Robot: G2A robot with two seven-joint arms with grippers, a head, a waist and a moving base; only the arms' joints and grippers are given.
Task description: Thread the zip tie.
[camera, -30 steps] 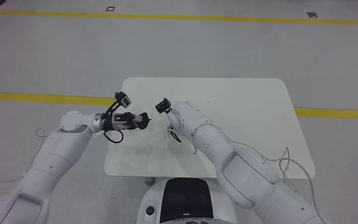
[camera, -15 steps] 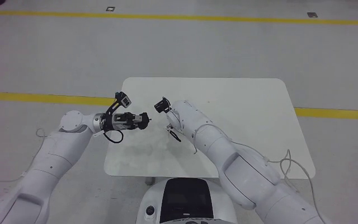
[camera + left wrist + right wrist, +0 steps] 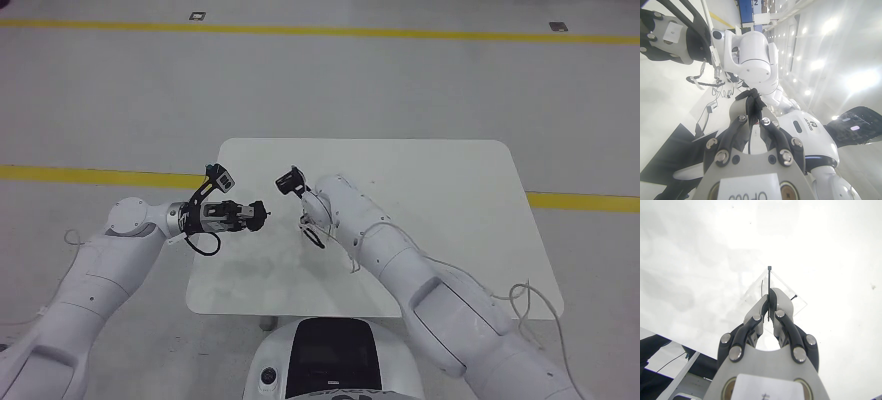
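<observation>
While the zip tie (image 3: 769, 279) is clamped in the right gripper (image 3: 769, 300), head poking beyond the jaws, the left gripper (image 3: 753, 100) is held closed nearby, its catch unclear; slight misalignment could see the thread missed.

Thin black plastic zip tie (image 3: 769, 279): solid black, no markings.
Right gripper (image 3: 770, 294): grey metal fingers, black ribbed pads, black links.
Left gripper (image 3: 753, 100): same grey and black.
Rounded white table (image 3: 430, 190): plain white.
Pale grey floor (image 3: 320, 90): two yellow stripes, one far (image 3: 300, 30), one level with the table.
Clear plastic box (image 3: 789, 289): colourless.
</observation>
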